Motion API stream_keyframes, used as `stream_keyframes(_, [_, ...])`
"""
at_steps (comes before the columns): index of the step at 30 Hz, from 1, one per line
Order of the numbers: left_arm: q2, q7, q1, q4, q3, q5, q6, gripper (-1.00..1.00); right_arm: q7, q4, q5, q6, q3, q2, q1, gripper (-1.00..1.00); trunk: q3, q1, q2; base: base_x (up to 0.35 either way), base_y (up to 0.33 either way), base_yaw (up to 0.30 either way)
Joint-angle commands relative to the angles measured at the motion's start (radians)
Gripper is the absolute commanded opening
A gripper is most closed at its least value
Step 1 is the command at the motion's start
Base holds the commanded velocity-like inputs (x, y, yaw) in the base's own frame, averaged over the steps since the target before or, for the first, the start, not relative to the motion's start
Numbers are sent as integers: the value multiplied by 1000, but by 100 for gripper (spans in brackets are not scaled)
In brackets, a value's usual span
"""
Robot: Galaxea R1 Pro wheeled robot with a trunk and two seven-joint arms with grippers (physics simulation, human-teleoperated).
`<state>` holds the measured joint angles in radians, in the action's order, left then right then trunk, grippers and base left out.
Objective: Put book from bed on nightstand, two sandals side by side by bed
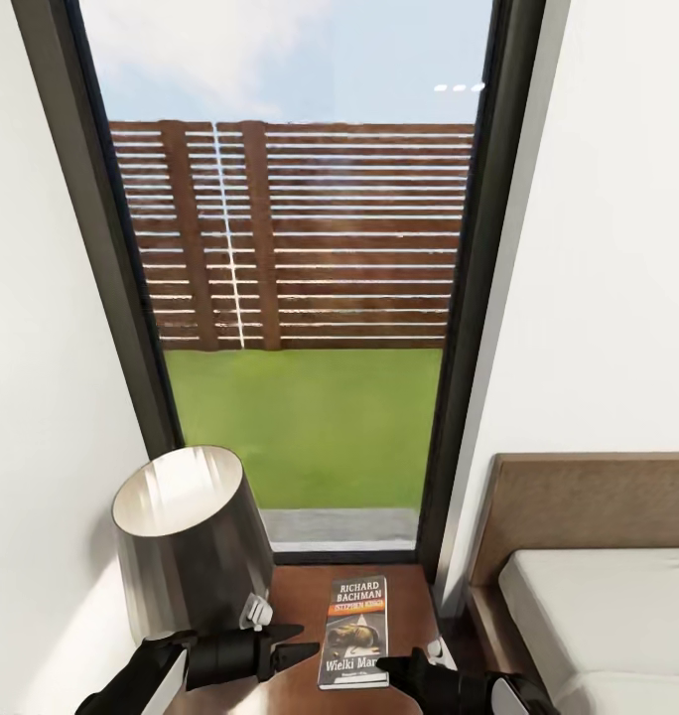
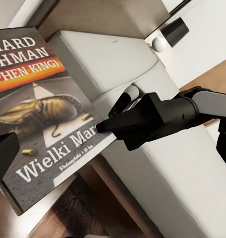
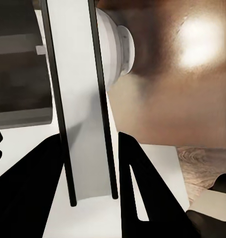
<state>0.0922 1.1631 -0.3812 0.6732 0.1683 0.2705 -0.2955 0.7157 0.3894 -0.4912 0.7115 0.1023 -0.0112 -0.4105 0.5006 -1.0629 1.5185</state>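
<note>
The book [image 1: 354, 633] is held in my right gripper above the glossy dark brown top of the nightstand [image 1: 300, 596], in front of the tall window. Its dark grey cover reads "RICHARD BACHMAN" above an orange band, with a dark picture and "Wielki Mar..." below. My left wrist view shows the same cover [image 2: 41, 104] close up, its lower right corner between my right gripper's fingers. The bed [image 1: 598, 606], pale mattress in a brown frame with flat headboard, stands just beside the nightstand.
</note>
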Motion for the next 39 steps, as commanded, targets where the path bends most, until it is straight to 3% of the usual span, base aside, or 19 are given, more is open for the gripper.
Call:
stream_keyframes(1, [1,0,-1,0,5,10,-10,100,2,0,-1,6,5,0,-1,-100,4,-4,8,0,0,0])
stream_keyframes(12, [1,0,-1,0,5,10,-10,100,8,4,-3,7,4,-1,-1,-100,39,-46,85,0,0,0])
stream_keyframes(20, [1,0,-1,0,5,10,-10,100,82,2,-2,7,4,-1,-1,-100,64,-77,141,0,0,0])
stream_keyframes(39, [1,-2,-1,0,6,10,-10,100,84,0,-1,6,4,0,-1,-100,123,-150,274,0,0,0])
